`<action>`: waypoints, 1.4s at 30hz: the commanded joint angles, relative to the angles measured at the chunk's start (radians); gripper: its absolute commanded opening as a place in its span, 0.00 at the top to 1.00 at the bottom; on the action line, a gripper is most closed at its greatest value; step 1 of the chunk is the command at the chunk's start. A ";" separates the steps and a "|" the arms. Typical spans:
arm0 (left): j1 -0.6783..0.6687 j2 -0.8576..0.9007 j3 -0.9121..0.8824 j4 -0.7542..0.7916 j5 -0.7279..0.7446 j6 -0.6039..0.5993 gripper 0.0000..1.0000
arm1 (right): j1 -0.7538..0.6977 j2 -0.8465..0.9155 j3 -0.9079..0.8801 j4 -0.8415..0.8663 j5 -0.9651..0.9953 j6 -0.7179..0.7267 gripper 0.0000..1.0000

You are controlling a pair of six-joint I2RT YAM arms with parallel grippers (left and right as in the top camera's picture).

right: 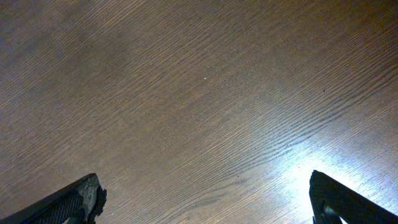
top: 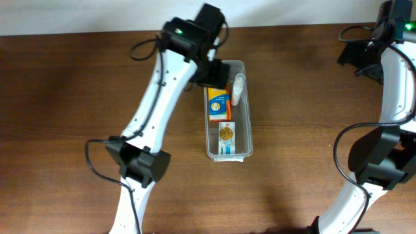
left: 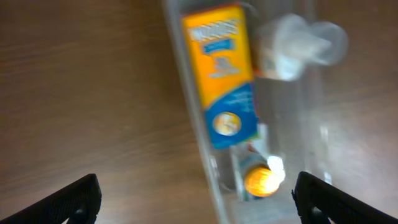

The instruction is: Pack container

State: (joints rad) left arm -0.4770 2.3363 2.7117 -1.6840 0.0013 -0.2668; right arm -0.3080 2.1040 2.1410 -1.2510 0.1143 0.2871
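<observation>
The clear plastic container (top: 247,117) lies lengthwise at the table's middle. Inside it are an orange and blue box (top: 218,103), a white bottle (top: 238,90) and a small white box with a gold disc (top: 225,138). My left gripper (top: 214,73) hovers over the container's far end, open and empty. In the left wrist view the container wall (left: 186,106), the orange box (left: 222,71), the white bottle (left: 292,46) and the gold disc (left: 260,180) show between the open fingers (left: 196,202). My right gripper (right: 205,199) is open over bare table at the far right (top: 364,55).
The brown wooden table (top: 78,91) spreads around the container. The left arm's base (top: 140,162) stands at the front left. The right arm's base (top: 302,233) stands at the front right. A white wall edge runs along the back.
</observation>
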 commanded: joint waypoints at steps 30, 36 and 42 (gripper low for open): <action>0.472 -0.386 -0.218 -0.004 -0.047 0.130 0.01 | -0.001 -0.003 0.000 0.001 0.006 0.001 0.02; 0.472 -0.386 -0.217 -0.004 -0.044 0.130 0.01 | -0.001 -0.003 0.000 0.001 0.005 0.001 0.02; 0.472 -0.384 -0.218 -0.004 -0.024 0.130 0.01 | -0.001 -0.003 0.000 0.001 0.005 0.001 0.02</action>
State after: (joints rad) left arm -0.0097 1.9560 2.4973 -1.6871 -0.0341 -0.1528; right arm -0.3080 2.1040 2.1410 -1.2510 0.1143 0.2871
